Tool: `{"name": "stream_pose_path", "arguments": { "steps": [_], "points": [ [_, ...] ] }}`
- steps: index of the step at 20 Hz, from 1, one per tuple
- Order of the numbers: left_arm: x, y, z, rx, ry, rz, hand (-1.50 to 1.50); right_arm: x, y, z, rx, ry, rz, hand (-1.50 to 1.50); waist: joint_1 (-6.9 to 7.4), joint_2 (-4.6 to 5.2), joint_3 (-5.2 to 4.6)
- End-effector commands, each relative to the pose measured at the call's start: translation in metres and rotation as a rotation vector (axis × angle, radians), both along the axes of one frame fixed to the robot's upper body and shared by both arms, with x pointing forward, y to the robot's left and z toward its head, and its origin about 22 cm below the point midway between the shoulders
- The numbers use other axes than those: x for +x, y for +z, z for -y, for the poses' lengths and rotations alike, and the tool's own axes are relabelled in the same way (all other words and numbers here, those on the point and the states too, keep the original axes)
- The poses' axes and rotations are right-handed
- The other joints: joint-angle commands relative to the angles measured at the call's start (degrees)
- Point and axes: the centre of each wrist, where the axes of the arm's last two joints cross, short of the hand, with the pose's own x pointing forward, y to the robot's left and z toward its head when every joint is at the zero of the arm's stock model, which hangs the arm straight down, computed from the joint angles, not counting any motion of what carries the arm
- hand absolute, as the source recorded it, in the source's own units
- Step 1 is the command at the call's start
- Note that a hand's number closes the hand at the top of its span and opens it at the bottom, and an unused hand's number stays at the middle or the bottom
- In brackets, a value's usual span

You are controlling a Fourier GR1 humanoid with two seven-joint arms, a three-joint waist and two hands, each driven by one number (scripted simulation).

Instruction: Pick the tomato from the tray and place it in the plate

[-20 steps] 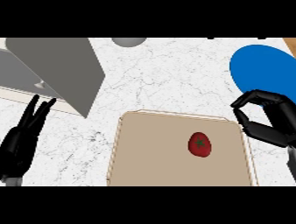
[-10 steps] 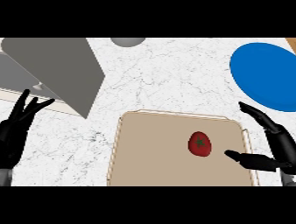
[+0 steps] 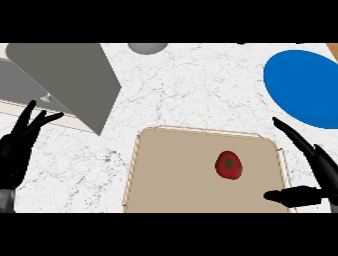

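A view looking steeply down on a white marbled counter (image 3: 187, 90). Near the lower middle lies a flat tan tray (image 3: 172, 185) with a thin raised rim. A small red tomato (image 3: 230, 165) with a dark green stem mark rests on the tray's right half, nothing touching it. At the upper right, well apart from the tray, sits a round blue plate (image 3: 311, 89) with nothing on it. The robot's right hand (image 3: 325, 177) comes in at the lower right, just beside the tray's right edge; its fingers are stretched out straight, pointing up and to the left, and its thumb juts leftward over the tray's right rim, near the tomato but not touching it. The hand is spread wide and holds nothing. The robot's left hand (image 3: 13, 150) shows at the left edge, fingers straight and pointing upward, resting open and holding nothing. At the upper left stands a large grey slab-like object (image 3: 72, 75) set at an angle, and a small grey rounded shape (image 3: 147, 47) shows at the top edge.
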Motion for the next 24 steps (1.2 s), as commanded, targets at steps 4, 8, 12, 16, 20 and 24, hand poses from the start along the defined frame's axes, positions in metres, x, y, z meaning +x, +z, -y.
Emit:
{"name": "stream_pose_path", "arguments": {
  "steps": [4,8,12,16,20,24],
  "points": [
    [0.014,-0.007,0.028,-0.054,-0.091,-0.055,0.0,0.006,0.033,-0.027,-0.169,0.038,-0.133,-1.5,-0.41,1.12,-0.84],
    [0.013,-0.014,0.028,-0.034,-0.096,-0.054,0.0,0.001,0.019,-0.042,-0.265,0.053,-0.182,-1.5,-0.27,1.15,-0.78],
    [0.024,-0.003,0.018,-0.046,-0.086,-0.07,0.0,0.01,0.033,-0.059,-0.395,0.026,-0.194,-1.5,-0.38,1.22,-0.81],
    [0.029,-0.019,0.023,-0.031,-0.085,-0.049,0.0,0.015,0.033,-0.07,-0.453,0.037,-0.237,-1.5,-0.49,1.29,-0.8],
    [0.015,-0.022,0.029,-0.054,-0.099,-0.054,0.0,0.024,0.028,-0.088,-0.534,0.066,-0.304,-1.5,0.24,1.24,-0.77],
    [0.032,-0.008,0.022,-0.045,-0.089,-0.061,0.0,0.021,0.025,-0.072,-0.538,0.068,-0.353,-1.5,-0.62,1.25,-0.75]
  ]
}}
